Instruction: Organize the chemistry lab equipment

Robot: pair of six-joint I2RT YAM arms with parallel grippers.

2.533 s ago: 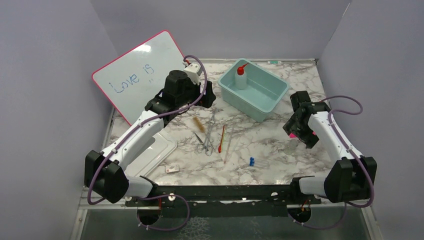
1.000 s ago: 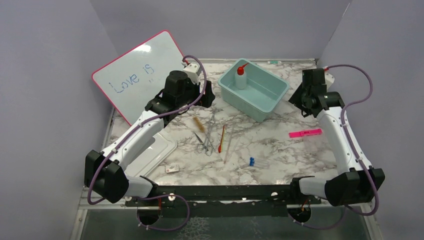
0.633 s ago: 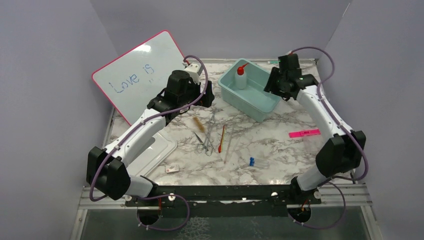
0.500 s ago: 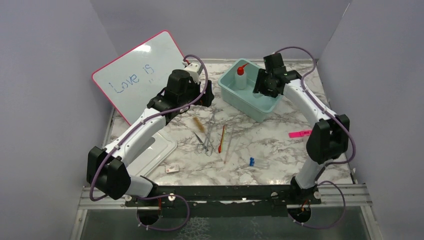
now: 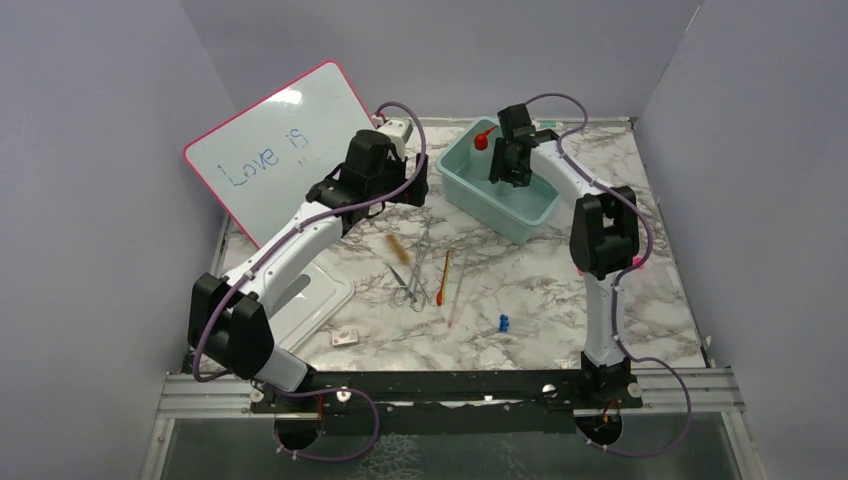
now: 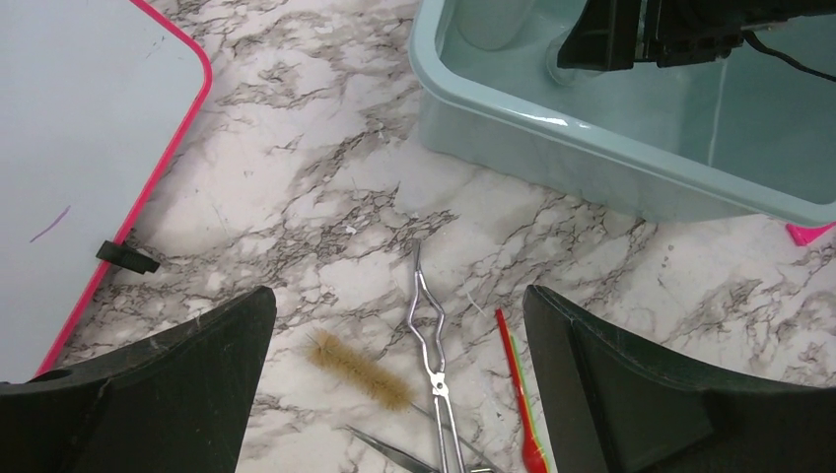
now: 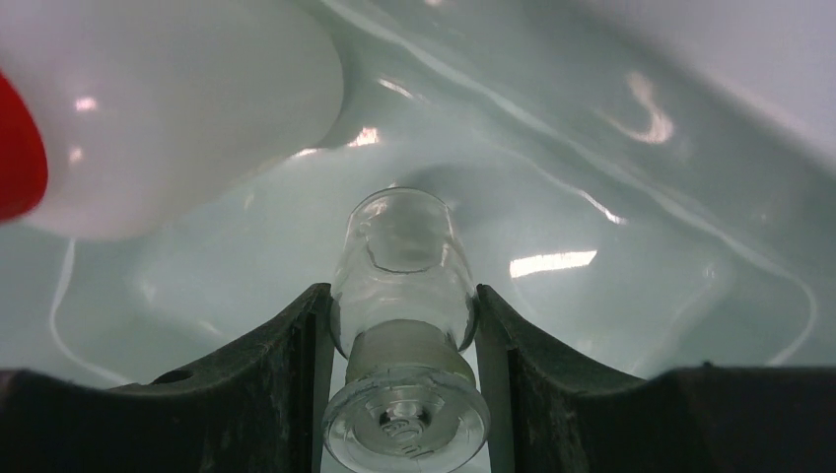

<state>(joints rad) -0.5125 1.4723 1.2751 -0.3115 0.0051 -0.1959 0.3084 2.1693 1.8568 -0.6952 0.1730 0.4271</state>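
Note:
My right gripper (image 7: 399, 296) is shut on a small clear glass stoppered vial (image 7: 404, 266) and holds it low inside the teal bin (image 7: 611, 197). The clear squeeze bottle (image 7: 177, 99) with its red cap (image 7: 15, 148) stands just left of it. From above, the right gripper (image 5: 505, 165) is inside the bin (image 5: 520, 228). My left gripper (image 6: 399, 296) is open and empty above the brown brush (image 6: 360, 370), metal forceps (image 6: 432, 345), tweezers (image 6: 394, 448) and red stick (image 6: 518, 394). A clear rod (image 5: 458, 290) lies beside the red stick (image 5: 442, 278).
The pink-framed whiteboard (image 5: 275, 150) leans at the back left. A clear flat tray (image 5: 305, 300) lies at front left, with a small slide (image 5: 345, 338) near it. A small blue piece (image 5: 504, 322) lies at front centre. Grey walls close three sides.
My right arm has swung from the table's right side leftward into the teal bin, leaving a pink strip on the table. My left gripper has shifted slightly right.

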